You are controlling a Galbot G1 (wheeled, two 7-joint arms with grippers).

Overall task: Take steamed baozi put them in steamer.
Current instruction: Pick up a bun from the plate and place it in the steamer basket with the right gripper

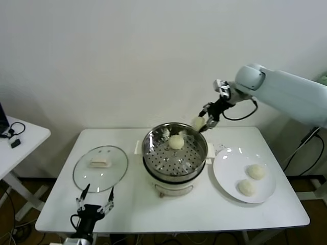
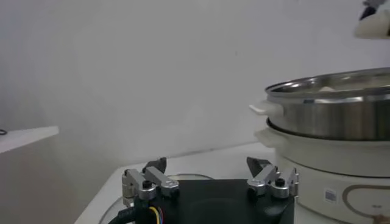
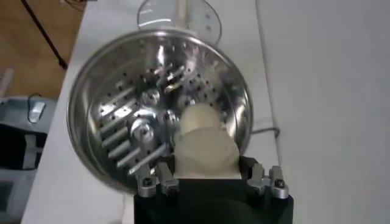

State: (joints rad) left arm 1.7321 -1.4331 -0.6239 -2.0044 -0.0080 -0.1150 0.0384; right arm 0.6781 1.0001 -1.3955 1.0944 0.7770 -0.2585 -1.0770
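My right gripper (image 1: 201, 124) is shut on one cream-white steamed baozi (image 1: 197, 122), held in the air over the back right rim of the steamer (image 1: 151, 137). In the right wrist view that baozi (image 3: 204, 155) fills the gap between the fingers, above the perforated steel basket (image 3: 109, 103). A second baozi (image 1: 176, 142) lies inside the basket near its back; the right wrist view shows this same baozi (image 3: 198, 115). Two more baozi (image 1: 256, 171) (image 1: 247, 187) rest on the white plate (image 1: 223, 164). My left gripper (image 1: 95, 196) stands open and empty at the table's front left.
A round glass lid (image 1: 115, 173) with a cream handle (image 1: 100, 162) lies flat left of the steamer, just beyond the left gripper. The steamer sits on a cream-white pot base (image 2: 341, 161). A small side table (image 1: 23, 140) with cables stands at far left.
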